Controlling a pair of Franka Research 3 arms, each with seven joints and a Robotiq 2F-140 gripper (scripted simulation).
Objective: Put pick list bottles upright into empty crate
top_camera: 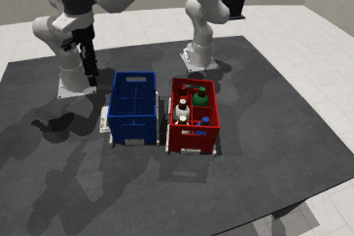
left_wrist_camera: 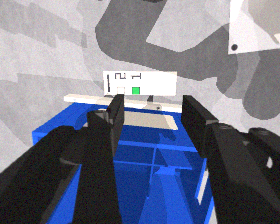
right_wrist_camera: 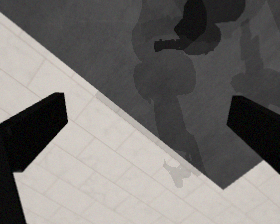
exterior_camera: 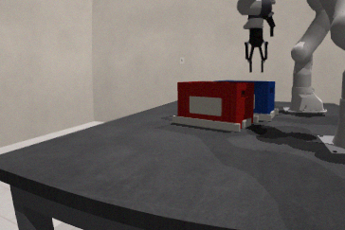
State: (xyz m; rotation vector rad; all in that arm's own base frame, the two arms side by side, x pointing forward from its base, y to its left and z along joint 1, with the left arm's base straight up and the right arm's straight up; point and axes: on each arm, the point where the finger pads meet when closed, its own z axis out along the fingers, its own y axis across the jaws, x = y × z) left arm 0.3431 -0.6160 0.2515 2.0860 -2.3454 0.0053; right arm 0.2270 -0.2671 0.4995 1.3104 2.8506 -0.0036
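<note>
The pick list [left_wrist_camera: 161, 84] [top_camera: 105, 119] lies beside the empty blue crate [top_camera: 132, 130] [exterior_camera: 266, 98] [left_wrist_camera: 56, 125]. In the left wrist view its black bar is at left; its lines look like white 2 and green 1. The red crate [top_camera: 194, 139] [exterior_camera: 237, 95] holds a green bottle [top_camera: 200, 98], a blue bottle [top_camera: 205, 124], a white bottle [top_camera: 182, 109], another white-looking bottle [top_camera: 183, 121] and a red-capped bottle [top_camera: 183, 90]. My left gripper [left_wrist_camera: 152, 108] [exterior_camera: 256, 71] is partly open and empty, above table height beside the blue crate. My right gripper [right_wrist_camera: 148, 109] is open and empty, away from the crates.
Both crates sit side by side between pale rails [exterior_camera: 204, 122]. Two arm bases [top_camera: 77, 89] [top_camera: 199, 62] stand behind them. The table edge [right_wrist_camera: 223, 188] and floor show beneath my right gripper. Dark shadows fall across the table [top_camera: 272, 116]. Most crate compartments' floors are hidden.
</note>
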